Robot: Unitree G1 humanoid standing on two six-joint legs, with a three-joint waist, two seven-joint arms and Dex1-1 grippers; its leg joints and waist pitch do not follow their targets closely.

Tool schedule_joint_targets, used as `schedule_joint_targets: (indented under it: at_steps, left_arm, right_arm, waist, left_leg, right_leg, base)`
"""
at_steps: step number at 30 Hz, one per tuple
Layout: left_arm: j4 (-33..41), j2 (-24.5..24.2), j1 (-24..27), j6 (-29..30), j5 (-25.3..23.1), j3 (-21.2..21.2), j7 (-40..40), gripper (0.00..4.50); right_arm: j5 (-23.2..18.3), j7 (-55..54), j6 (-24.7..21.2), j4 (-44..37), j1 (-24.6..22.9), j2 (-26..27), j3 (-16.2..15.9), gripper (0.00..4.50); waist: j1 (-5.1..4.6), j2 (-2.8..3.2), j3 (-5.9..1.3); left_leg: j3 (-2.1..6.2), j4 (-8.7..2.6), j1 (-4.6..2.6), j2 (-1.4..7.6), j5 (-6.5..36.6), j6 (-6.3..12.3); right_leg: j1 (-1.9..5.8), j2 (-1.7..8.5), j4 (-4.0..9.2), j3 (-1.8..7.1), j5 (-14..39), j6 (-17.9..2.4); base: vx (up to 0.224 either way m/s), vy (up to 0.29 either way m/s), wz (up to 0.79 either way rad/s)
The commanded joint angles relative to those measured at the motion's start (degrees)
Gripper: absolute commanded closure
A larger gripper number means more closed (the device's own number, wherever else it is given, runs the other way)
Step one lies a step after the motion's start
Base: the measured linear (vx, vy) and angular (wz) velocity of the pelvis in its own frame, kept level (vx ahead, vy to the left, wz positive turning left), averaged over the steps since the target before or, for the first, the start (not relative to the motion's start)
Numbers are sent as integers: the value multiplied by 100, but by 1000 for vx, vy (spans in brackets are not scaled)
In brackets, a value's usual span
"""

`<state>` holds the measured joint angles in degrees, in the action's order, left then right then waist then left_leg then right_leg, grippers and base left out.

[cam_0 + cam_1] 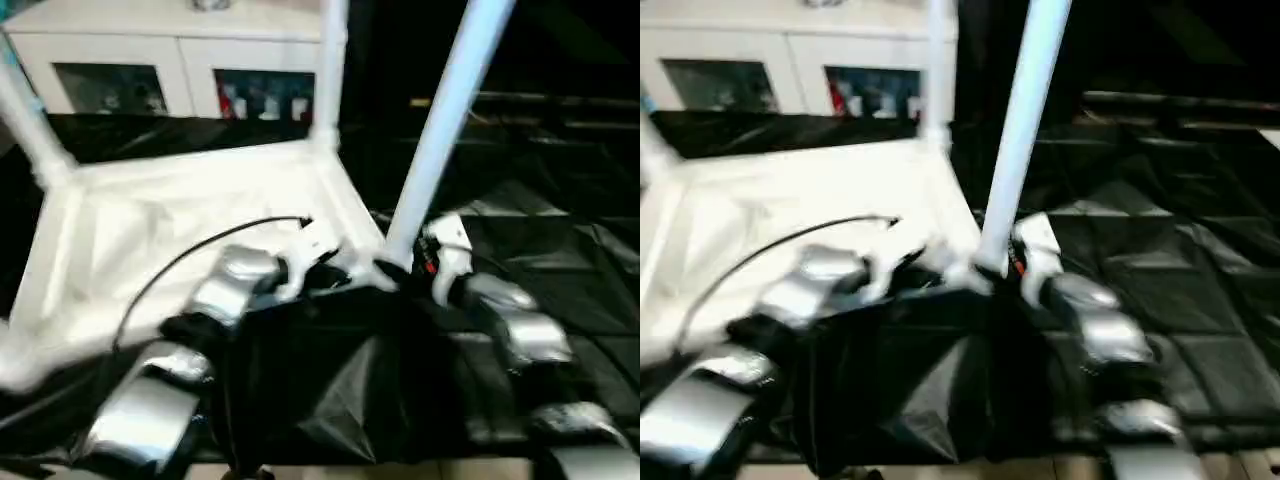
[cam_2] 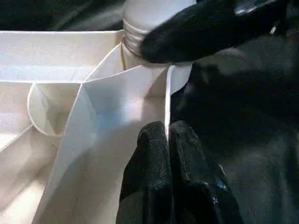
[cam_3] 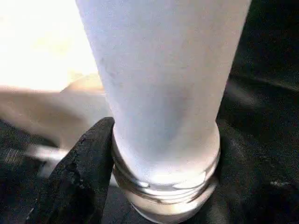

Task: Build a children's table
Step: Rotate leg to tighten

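Observation:
The children's table lies upside down on the black-draped work table, its white top [image 1: 150,230] showing the ribbed underside. Three white legs stand in its corner sockets. The nearest leg [image 1: 440,120] leans a little at the near right corner. My right gripper [image 1: 405,265] is shut on that leg [image 3: 163,84] at its threaded base, with one black finger [image 3: 84,172] pressed against the thread. Just to the left, my left gripper [image 2: 167,140] is shut on the thin rim wall [image 2: 140,88] of the top, beside the same corner socket.
A white cabinet [image 1: 170,50] with glass doors stands behind the table. A black cable [image 1: 180,260] arcs over the top towards my left wrist. The black cloth [image 1: 330,370] bunches up at the front edge, and more draped surface [image 1: 560,260] stretches right.

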<state>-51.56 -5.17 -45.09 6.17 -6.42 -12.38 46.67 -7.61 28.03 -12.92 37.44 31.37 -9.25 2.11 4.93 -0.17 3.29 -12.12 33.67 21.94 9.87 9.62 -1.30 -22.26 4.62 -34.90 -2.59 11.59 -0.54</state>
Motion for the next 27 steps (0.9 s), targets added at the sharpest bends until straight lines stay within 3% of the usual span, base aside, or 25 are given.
schedule_joint_targets:
  at_steps: [1, 2, 5, 7, 9, 10, 16, 21, 27]
  left_arm:
    - [-76, 246, -225, -8, 132, 201, -554, 450]
    - [-198, 352, -312, -37, 114, 208, -712, 450]
    - [-297, 446, -368, -125, 110, 187, -770, 450]
    - [-325, 442, -367, -182, 110, 179, -721, 450]
    - [-269, 377, -309, -263, 114, 152, -531, 450]
    - [-258, 368, -300, -272, 118, 149, -502, 450]
    - [167, -77, 13, -535, 347, 67, 690, 450]
    - [455, -428, 210, -596, 444, -38, 1413, 450]
    - [953, -882, 500, -513, 602, -106, 2308, 450]
  right_arm:
    - [28, -218, -159, 403, -113, 350, -204, 171]
    - [97, -452, -39, 566, 0, 540, -214, 171]
    - [67, -330, 292, 697, 155, 787, -250, 171]
    - [45, -220, 345, 706, 190, 820, -237, 115]
    - [30, -84, 403, 669, 198, 774, -239, 101]
    - [30, -65, 409, 662, 197, 765, -242, 87]
    - [1, 1222, 585, 218, 6, 168, -504, 87]
    - [-37, 1996, 424, -211, -189, -310, -714, 87]
    - [-106, 3069, 112, -744, -397, -935, -931, 87]
  waist:
    - [-25, -34, -339]
    - [-39, -33, -338]
    - [-28, -39, -358]
    - [-19, -31, -360]
    - [-17, -59, -353]
    - [-15, -42, -352]
    - [-22, -76, -344]
    - [32, -50, -379]
    - [72, -45, -393]
  left_leg:
    - [252, -454, -191, 364, 1810, -139]
    - [238, -453, -194, 358, 1801, -131]
    - [229, -438, -169, 350, 1647, -41]
    - [225, -441, -152, 356, 1513, 57]
    - [221, -441, -153, 358, 1529, 98]
    - [222, -442, -159, 363, 1565, 101]
    - [228, -445, -116, 373, 1527, 194]
    - [193, -405, -96, 396, 1028, 387]
    - [172, -374, -98, 409, 974, 460]
  right_leg:
    - [121, 484, 564, 240, 2090, -987]
    - [92, 472, 568, 250, 1986, -988]
    - [135, 479, 541, 250, 1639, -1048]
    - [154, 469, 518, 245, 1425, -1086]
    - [154, 472, 519, 241, 1442, -1108]
    - [149, 479, 526, 242, 1530, -1101]
    - [173, 486, 529, 244, 1623, -1043]
    - [187, 447, 411, 225, 765, -1285]
    - [183, 446, 360, 215, 513, -1456]
  base:
    - [0, 0, 0]
    - [0, 0, 0]
    - [0, 0, 0]
    - [0, 0, 0]
    - [0, 0, 0]
    - [0, 0, 0]
    - [0, 0, 0]
    - [0, 0, 0]
    - [0, 0, 0]
